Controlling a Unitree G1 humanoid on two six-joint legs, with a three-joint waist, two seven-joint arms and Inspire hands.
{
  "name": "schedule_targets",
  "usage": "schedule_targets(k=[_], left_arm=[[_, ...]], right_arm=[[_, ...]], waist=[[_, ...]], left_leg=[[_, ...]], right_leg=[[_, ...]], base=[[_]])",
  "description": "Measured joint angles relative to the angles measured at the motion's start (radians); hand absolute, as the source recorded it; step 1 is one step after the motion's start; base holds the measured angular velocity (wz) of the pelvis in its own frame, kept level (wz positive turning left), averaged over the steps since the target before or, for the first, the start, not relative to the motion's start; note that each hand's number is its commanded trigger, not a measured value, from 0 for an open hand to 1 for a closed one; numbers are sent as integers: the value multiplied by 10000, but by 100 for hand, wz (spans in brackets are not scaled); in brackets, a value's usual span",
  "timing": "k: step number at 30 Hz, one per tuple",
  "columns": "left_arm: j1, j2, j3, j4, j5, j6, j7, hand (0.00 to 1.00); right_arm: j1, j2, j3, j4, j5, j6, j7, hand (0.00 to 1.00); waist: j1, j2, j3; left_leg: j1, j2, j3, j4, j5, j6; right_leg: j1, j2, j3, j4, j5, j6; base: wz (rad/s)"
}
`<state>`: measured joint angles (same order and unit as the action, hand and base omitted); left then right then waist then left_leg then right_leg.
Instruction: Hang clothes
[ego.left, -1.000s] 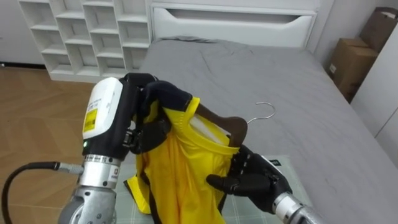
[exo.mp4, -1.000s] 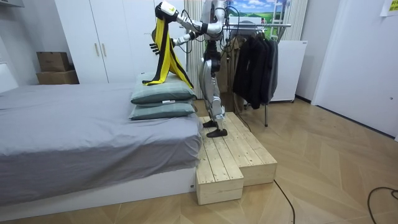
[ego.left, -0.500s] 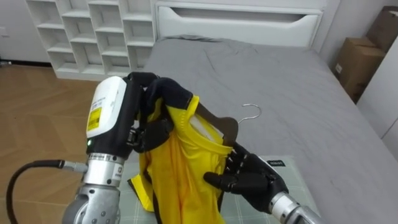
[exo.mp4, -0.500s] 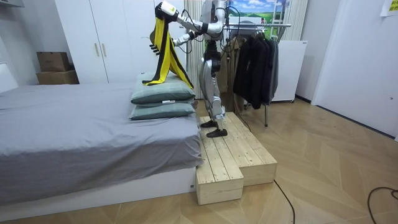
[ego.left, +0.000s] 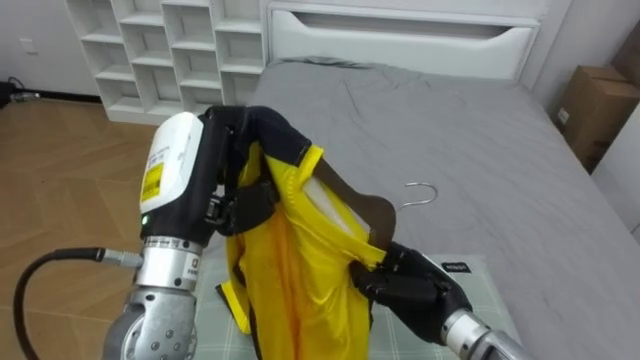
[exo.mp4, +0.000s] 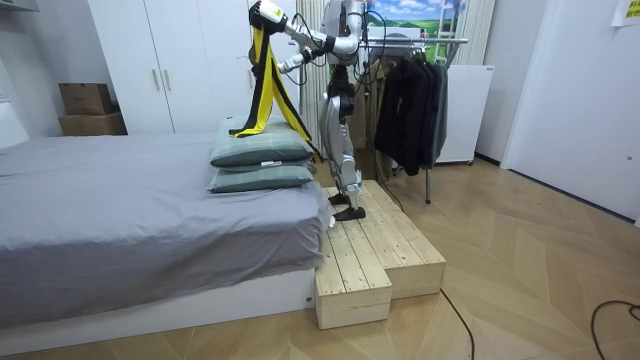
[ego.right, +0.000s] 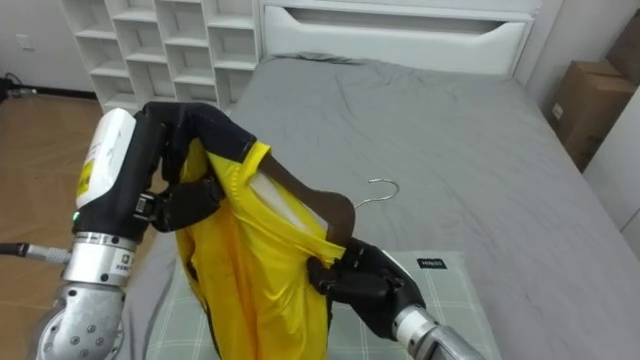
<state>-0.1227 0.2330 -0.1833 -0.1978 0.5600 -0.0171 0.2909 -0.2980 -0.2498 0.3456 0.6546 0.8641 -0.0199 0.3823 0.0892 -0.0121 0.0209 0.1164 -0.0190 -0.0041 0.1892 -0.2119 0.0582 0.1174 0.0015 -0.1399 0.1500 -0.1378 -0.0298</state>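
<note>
A yellow garment (ego.left: 300, 285) with dark trim hangs over a brown wooden hanger (ego.left: 368, 211), whose metal hook (ego.left: 421, 191) points towards the bed. My left hand (ego.left: 243, 208) is raised and shut on the garment's upper shoulder, where the dark trim bunches. Lower right, my right hand (ego.left: 412, 287) has its fingers curled onto the garment's yellow neck edge beside the hanger's centre. In the room view I stand on a wooden platform (exo.mp4: 375, 250) at the bedside, holding the garment (exo.mp4: 265, 80) up over the pillows.
The grey bed (ego.left: 480, 130) lies ahead, with a white headboard (ego.left: 400, 35) and green checked pillows (ego.left: 485, 300) under my hands. White shelving (ego.left: 160, 40) stands at the left, a cardboard box (ego.left: 595, 100) at the right. A rack of dark clothes (exo.mp4: 410, 100) stands behind me.
My right hand's fingers, straight before, have curled onto the garment's neck edge. The left hand keeps its grip. The head camera has shifted a little.
</note>
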Motion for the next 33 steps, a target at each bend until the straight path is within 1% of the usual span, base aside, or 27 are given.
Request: schedule_targets(k=[7,13,17,20,23,24,25,26,31,32,33], left_arm=[[0,-3,4,-1,12,143,-66,100],[0,-6,12,-8,20,178,-145,100],[0,1,-1,-7,17,179,-152,100],[0,2,-4,-5,15,173,-149,100],[0,20,-58,-4,9,157,-136,100],[1,21,-67,-4,4,154,-130,88],[1,22,-70,-4,5,154,-129,56],[1,21,-77,-4,3,150,-129,0],[0,25,-82,-5,7,124,-129,0],[0,39,-83,-5,3,120,-129,0],[0,112,-87,-5,-4,103,-129,0]], right_arm=[[-1,-4,34,0,-187,0,142,100],[-1,-4,35,0,-187,0,146,100],[-1,47,6,-2,-200,0,149,100],[-1,97,-173,-1,-354,-13,131,100],[0,123,-172,0,-493,-15,123,100],[0,124,-172,1,-498,-15,111,100],[-1,124,-173,0,-498,-15,106,100],[-1,123,-173,1,-500,-15,104,100],[0,117,-173,1,-503,-15,83,100],[0,108,-174,1,-513,-15,84,100],[0,86,-174,2,-542,-15,84,100]], waist=[[-11,0,-2],[-12,-7,-31],[-81,0,-66],[-162,-2,-67],[-253,-10,-72],[-286,-10,-71],[-297,-11,-71],[-308,-16,-70],[-340,-21,-66],[-341,-28,-62],[-342,-41,-55]], left_leg=[[-51,-3,-1,81,-1,0],[-40,-4,0,106,0,-1],[-20,-7,-21,108,-1,0],[-9,-14,-26,108,0,0],[-7,-15,-26,110,0,0],[-6,-17,-26,109,0,0],[-5,-17,-25,109,0,0],[-4,-17,-25,109,0,0],[-3,-16,-23,103,0,0],[-8,-16,-26,102,0,0],[-14,-15,-27,100,-1,0]], right_leg=[[-16,-7,-1,5,0,0],[0,-7,-1,15,1,-1],[13,-2,1,16,1,-2],[37,-1,-1,18,1,-2],[39,-1,-1,20,1,-2],[39,-1,1,21,1,-2],[39,0,2,21,1,-2],[39,0,4,24,1,-2],[36,3,-3,23,1,-2],[33,4,-12,23,1,-1],[27,5,-19,24,1,-1]], base=[[0],[0],[0],[0],[0],[0],[0],[0],[0],[0],[0]])
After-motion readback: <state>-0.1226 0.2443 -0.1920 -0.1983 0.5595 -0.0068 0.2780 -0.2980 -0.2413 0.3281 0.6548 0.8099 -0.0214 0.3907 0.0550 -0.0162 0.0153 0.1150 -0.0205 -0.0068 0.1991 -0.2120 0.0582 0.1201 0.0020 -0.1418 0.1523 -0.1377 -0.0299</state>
